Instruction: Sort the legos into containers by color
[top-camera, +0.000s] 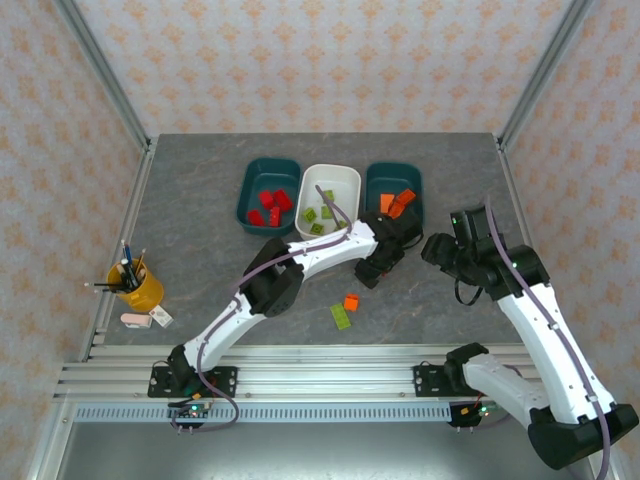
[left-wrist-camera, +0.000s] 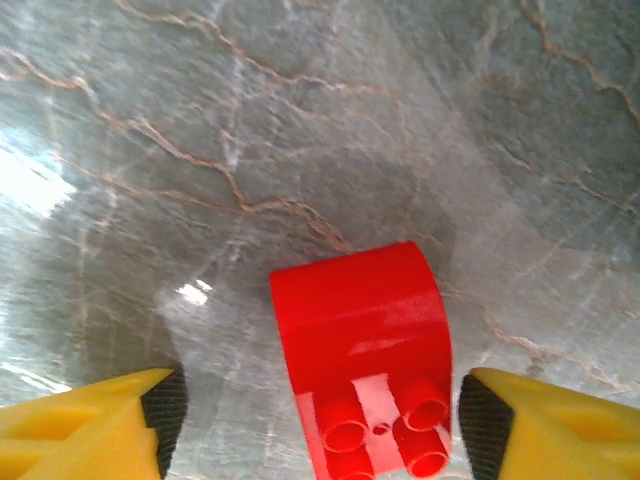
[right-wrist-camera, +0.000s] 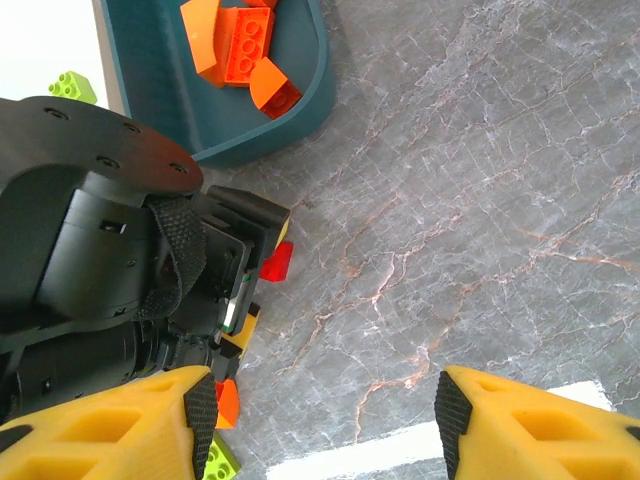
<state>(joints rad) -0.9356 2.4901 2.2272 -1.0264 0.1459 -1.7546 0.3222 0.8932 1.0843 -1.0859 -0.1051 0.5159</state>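
Note:
A red lego (left-wrist-camera: 365, 360) lies on the grey table between the jaws of my left gripper (left-wrist-camera: 325, 425), which is open. It sits near the right pad (left-wrist-camera: 485, 425), with a gap on the left. In the top view my left gripper (top-camera: 380, 262) is low over the table, below the right teal container (top-camera: 394, 168) of orange legos. The left teal container (top-camera: 247, 190) holds red legos and the white container (top-camera: 340, 170) green ones. My right gripper (right-wrist-camera: 325, 415) is open and empty beside the left one.
An orange lego (top-camera: 351, 301) and a green lego (top-camera: 341, 316) lie loose on the table in front of the containers. A yellow cup of pens (top-camera: 135, 285) stands at the left edge. The left arm's black wrist (right-wrist-camera: 100, 270) is close to my right fingers.

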